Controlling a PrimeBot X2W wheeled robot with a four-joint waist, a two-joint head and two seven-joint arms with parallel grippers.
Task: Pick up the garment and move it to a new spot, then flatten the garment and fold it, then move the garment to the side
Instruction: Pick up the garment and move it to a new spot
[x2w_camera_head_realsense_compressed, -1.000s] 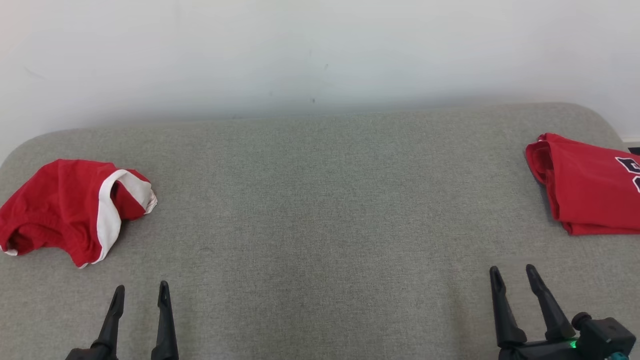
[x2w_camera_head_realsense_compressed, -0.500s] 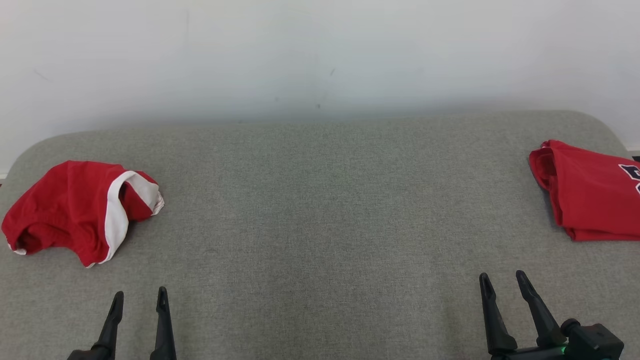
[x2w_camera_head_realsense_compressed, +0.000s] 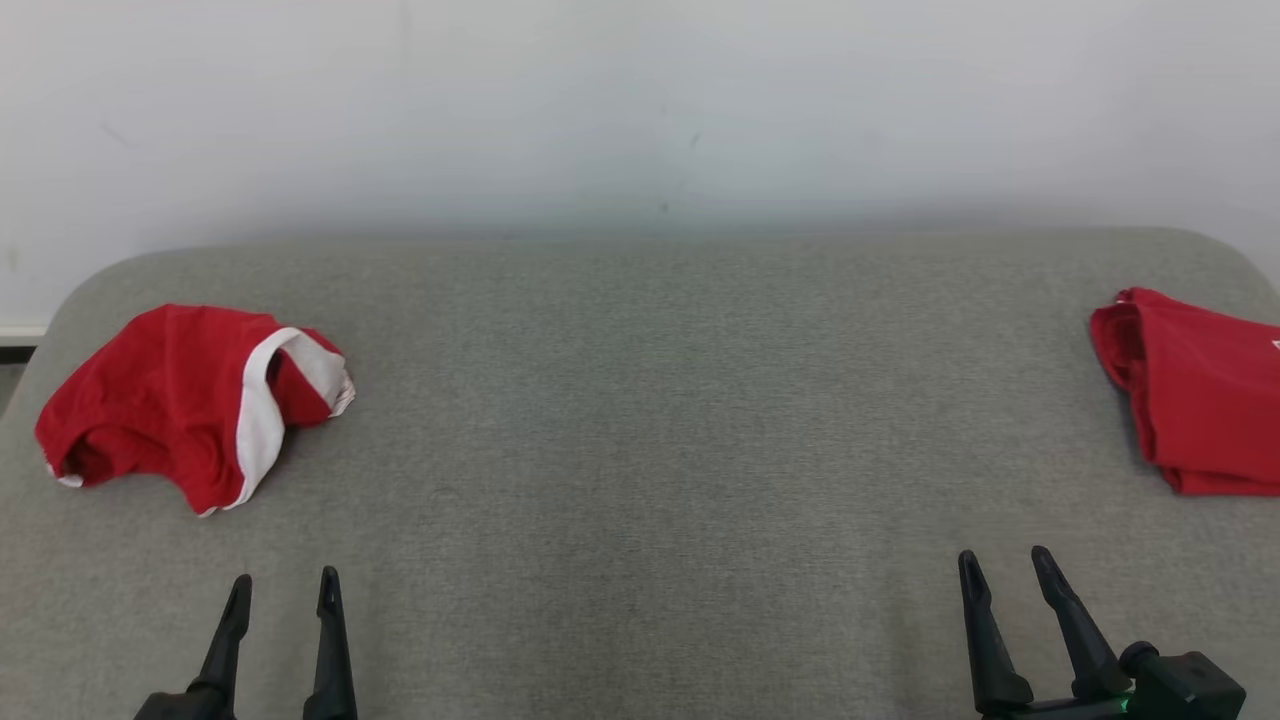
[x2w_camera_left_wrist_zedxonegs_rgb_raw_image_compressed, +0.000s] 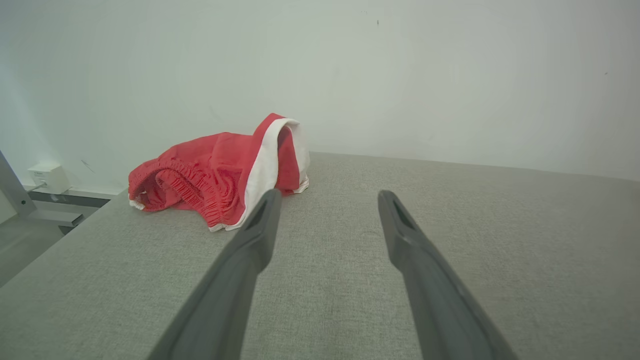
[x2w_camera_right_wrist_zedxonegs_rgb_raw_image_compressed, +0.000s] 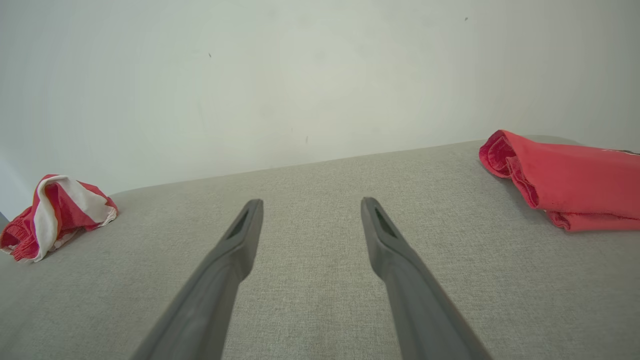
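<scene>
A crumpled red garment (x2w_camera_head_realsense_compressed: 180, 400) with a white stripe and an elastic waistband lies on the grey surface at the far left; it is the red-and-white heap (x2w_camera_left_wrist_zedxonegs_rgb_raw_image_compressed: 220, 172) ahead-left in the left wrist view and the small bundle (x2w_camera_right_wrist_zedxonegs_rgb_raw_image_compressed: 55, 215) at the left edge of the right wrist view. My left gripper (x2w_camera_head_realsense_compressed: 283, 590) stands open below it, apart from it, nothing between its fingers (x2w_camera_left_wrist_zedxonegs_rgb_raw_image_compressed: 260, 225). My right gripper (x2w_camera_head_realsense_compressed: 1003, 565) is open at the lower right, its fingers (x2w_camera_right_wrist_zedxonegs_rgb_raw_image_compressed: 240, 235) over bare fabric.
A folded red garment (x2w_camera_head_realsense_compressed: 1200, 400) lies at the far right edge, seen as a red fold (x2w_camera_right_wrist_zedxonegs_rgb_raw_image_compressed: 560, 180) in the right wrist view. The grey padded surface (x2w_camera_head_realsense_compressed: 650, 420) ends at a white wall behind. A white wall box (x2w_camera_left_wrist_zedxonegs_rgb_raw_image_compressed: 47, 176) sits off its left end.
The head camera has turned left, so the whole picture shifted right. Both grippers stay open and nearly still; neither garment has moved on the surface.
</scene>
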